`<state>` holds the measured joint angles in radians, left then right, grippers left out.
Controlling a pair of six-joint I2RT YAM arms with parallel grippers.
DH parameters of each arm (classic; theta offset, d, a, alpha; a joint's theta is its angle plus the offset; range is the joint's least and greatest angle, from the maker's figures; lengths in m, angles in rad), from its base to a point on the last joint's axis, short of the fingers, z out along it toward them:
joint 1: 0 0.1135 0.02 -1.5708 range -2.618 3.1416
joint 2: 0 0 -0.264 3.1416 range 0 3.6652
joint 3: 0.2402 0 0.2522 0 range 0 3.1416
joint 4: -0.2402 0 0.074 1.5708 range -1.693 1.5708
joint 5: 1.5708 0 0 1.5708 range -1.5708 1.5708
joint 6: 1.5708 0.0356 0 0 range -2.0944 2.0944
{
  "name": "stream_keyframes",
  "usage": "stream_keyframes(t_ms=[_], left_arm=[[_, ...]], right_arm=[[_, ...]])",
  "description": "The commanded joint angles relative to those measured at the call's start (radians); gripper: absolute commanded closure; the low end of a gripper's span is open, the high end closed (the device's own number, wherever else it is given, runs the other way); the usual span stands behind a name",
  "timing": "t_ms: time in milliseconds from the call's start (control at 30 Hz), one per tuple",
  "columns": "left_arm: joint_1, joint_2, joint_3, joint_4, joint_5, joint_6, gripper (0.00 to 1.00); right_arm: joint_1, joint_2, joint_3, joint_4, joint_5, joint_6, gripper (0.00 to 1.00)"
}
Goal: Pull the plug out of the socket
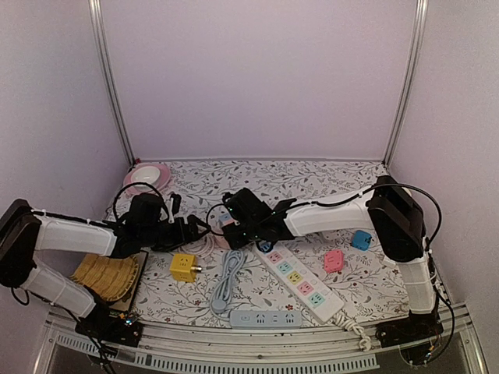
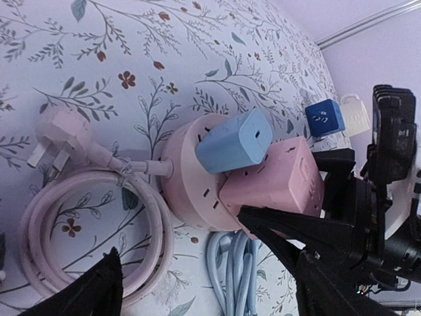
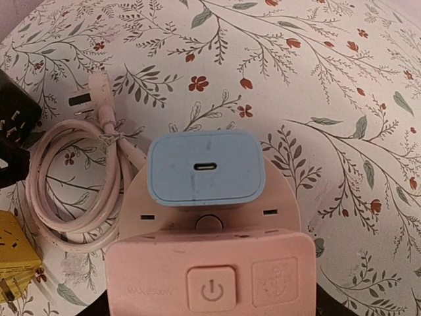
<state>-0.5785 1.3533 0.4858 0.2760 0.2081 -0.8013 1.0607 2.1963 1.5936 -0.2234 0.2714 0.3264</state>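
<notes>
A round pink socket (image 2: 187, 168) lies on the floral cloth, with a blue charger (image 2: 233, 141) and a pink block plug (image 2: 276, 178) plugged into its top. In the right wrist view the pink plug (image 3: 210, 276), which has a power button, fills the space between my right gripper's (image 3: 210, 311) jaws. That gripper is shut on the plug. The blue charger (image 3: 202, 168) stands just beyond it. My left gripper (image 2: 179, 236) is open and straddles the socket's side and the coiled pink cord (image 2: 85, 217). Its fingers (image 2: 276, 240) are clear of the pink plug. In the top view both grippers meet at the socket (image 1: 224, 232).
A yellow cube adapter (image 1: 183, 266), a coiled blue-grey cable (image 1: 226, 280), a white power strip (image 1: 300, 282) and a grey strip (image 1: 265, 319) lie in front. A pink plug (image 1: 334, 260) and a blue cube (image 1: 361, 239) lie to the right. A woven mat (image 1: 105, 274) and a pink plate (image 1: 148, 176) are on the left.
</notes>
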Motion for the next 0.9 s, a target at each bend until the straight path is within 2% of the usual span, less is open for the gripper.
stream_keyframes(t_ms=[0,200,333,533,633,867], left_arm=[[-0.029,0.083,0.094,0.027,0.027,0.008,0.10],[-0.045,0.154,0.174,-0.049,-0.052,0.044,0.19],[-0.045,0.208,0.210,-0.081,-0.075,0.069,0.29],[-0.052,0.265,0.243,-0.077,-0.070,0.081,0.54],[-0.058,0.280,0.254,-0.075,-0.071,0.083,0.69],[-0.074,0.320,0.282,-0.067,-0.069,0.083,0.87]], right_arm=[[0.007,-0.071,-0.025,0.016,0.083,0.019,0.66],[0.005,-0.075,-0.032,0.013,0.094,0.008,0.60],[0.005,-0.085,-0.036,0.012,0.091,0.007,0.54],[0.005,-0.108,-0.046,0.012,0.085,0.013,0.43],[0.005,-0.112,-0.050,0.012,0.084,0.014,0.41],[0.005,-0.113,-0.052,0.007,0.068,0.014,0.35]])
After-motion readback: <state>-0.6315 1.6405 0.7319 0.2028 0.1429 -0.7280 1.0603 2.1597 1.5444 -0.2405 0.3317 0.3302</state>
